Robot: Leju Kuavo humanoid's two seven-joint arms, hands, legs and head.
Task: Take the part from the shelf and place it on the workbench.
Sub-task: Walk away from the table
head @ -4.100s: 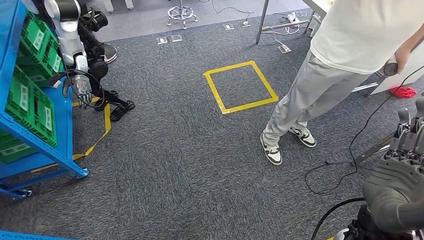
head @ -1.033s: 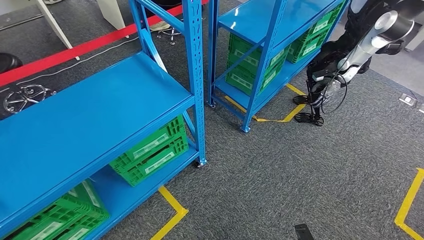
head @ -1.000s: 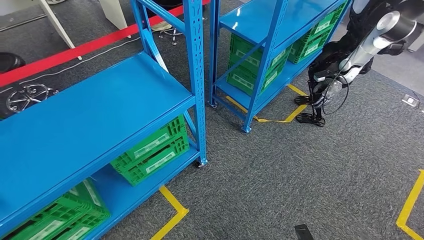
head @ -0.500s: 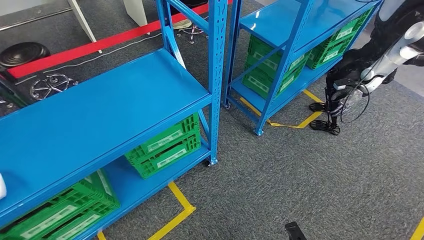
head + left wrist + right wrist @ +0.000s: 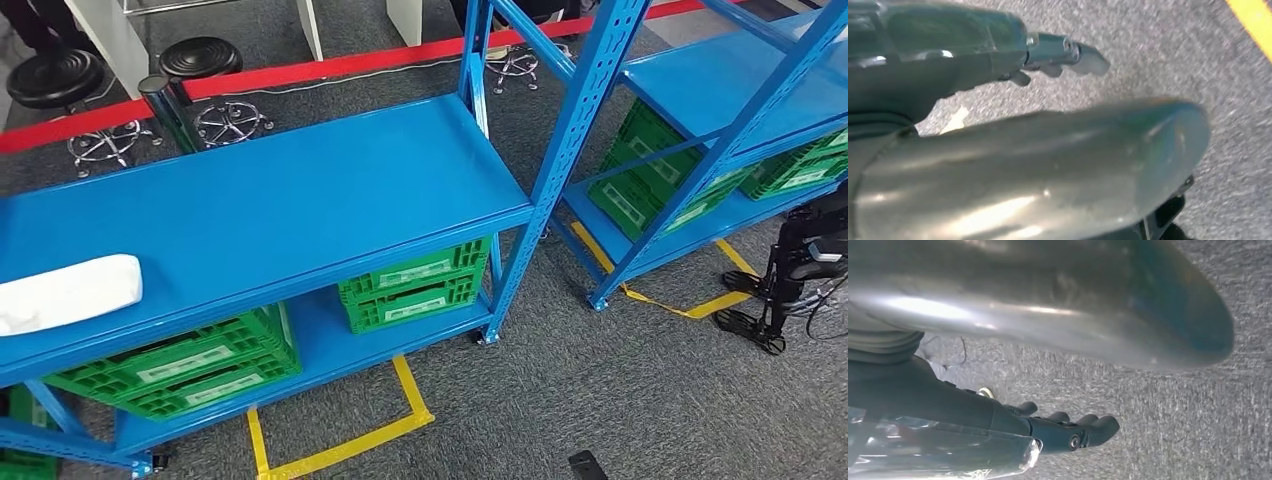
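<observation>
A long white part point(image 5: 68, 292) lies on the upper board of the blue shelf point(image 5: 300, 200), at its near left end. My left hand point(image 5: 998, 115) hangs over grey carpet with its fingers point(image 5: 1068, 52) stretched out and nothing in it. My right hand point(image 5: 1013, 325) likewise hangs above the carpet, its dark fingers point(image 5: 1073, 432) held straight and apart from the thumb, holding nothing.
Green crates point(image 5: 412, 285) sit on the lower board, more point(image 5: 170, 365) to the left. A second blue shelf point(image 5: 740, 90) with green crates stands to the right. Yellow floor tape point(image 5: 340, 440) marks the carpet. Stools point(image 5: 200, 60) and a red barrier band point(image 5: 330, 66) lie behind. Another robot's legs point(image 5: 800, 270) stand far right.
The camera has swung left, so the whole scene has shifted right. The shelf with the white part still sits on the left of the picture; the other robot slid to the right edge.
</observation>
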